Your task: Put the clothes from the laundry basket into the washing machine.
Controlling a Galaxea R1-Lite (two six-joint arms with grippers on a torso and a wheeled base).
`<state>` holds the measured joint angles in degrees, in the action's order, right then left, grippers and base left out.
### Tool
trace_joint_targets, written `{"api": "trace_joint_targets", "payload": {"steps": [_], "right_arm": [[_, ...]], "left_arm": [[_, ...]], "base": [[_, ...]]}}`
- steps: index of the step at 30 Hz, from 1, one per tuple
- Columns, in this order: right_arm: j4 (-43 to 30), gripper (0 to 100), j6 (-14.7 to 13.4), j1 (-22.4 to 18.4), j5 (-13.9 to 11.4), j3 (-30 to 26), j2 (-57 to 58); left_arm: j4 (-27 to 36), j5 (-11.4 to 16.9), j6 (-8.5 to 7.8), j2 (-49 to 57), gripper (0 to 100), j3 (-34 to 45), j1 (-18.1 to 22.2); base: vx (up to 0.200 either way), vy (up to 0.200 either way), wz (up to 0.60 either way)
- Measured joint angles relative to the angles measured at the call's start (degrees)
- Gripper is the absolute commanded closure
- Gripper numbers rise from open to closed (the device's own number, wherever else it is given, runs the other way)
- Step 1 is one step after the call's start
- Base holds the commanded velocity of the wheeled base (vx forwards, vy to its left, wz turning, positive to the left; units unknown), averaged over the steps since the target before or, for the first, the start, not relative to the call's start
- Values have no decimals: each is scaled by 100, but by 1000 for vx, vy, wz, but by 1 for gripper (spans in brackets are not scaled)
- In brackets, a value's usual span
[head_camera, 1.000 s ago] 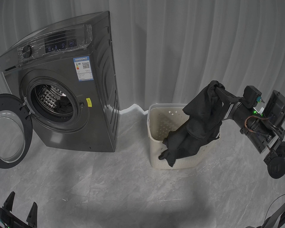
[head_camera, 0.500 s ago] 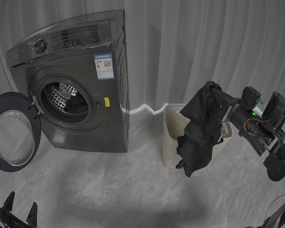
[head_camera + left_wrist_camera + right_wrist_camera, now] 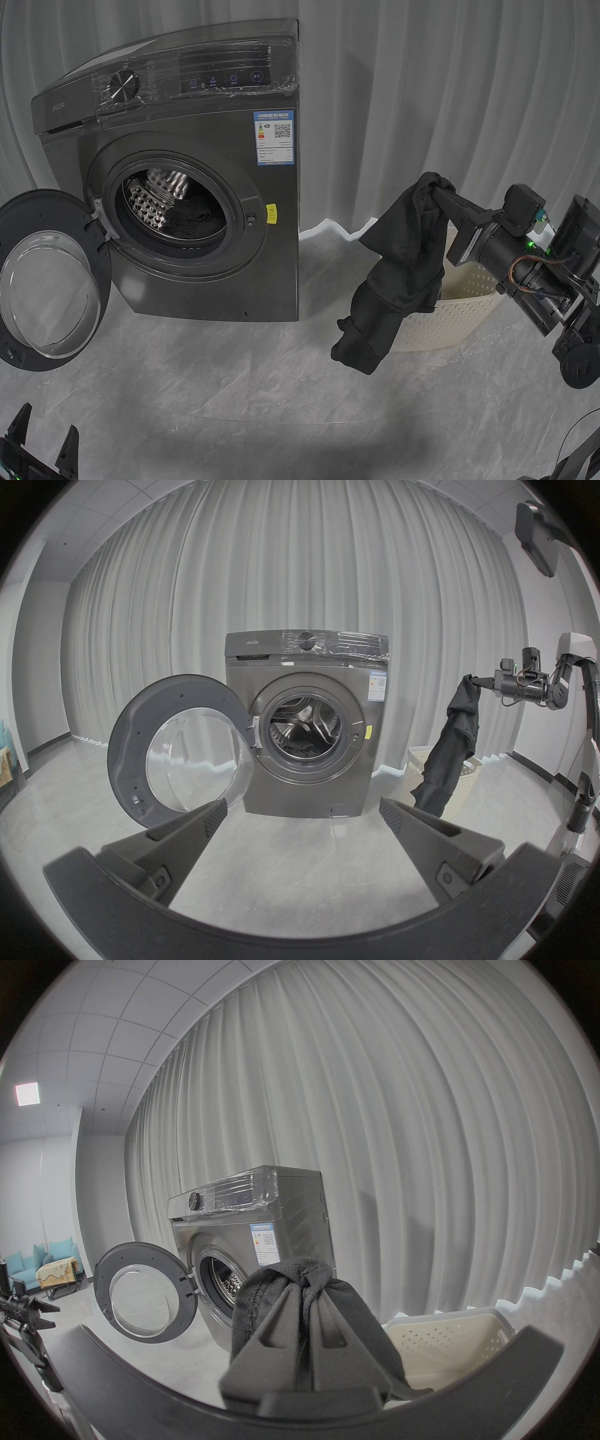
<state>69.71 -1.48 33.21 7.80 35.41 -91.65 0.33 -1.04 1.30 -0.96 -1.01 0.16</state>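
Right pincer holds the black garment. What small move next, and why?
Probably swing the right pincer leftward toward the washing machine's drum: the black garment hangs free outside the laundry basket, and the door stands wide open.

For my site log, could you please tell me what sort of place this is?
Probably a staged laundry test room: a washing machine with plastic-wrapped panel, a laundry basket, curtains covering the walls.
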Motion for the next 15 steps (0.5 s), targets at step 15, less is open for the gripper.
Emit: {"api": "trace_joint_targets", "payload": {"steps": [15], "right_arm": [[154,100,-2,163,0,0,-20]], "left_arm": [[0,0,0,0,0,0,0]], "base": [[0,200,0]]}}
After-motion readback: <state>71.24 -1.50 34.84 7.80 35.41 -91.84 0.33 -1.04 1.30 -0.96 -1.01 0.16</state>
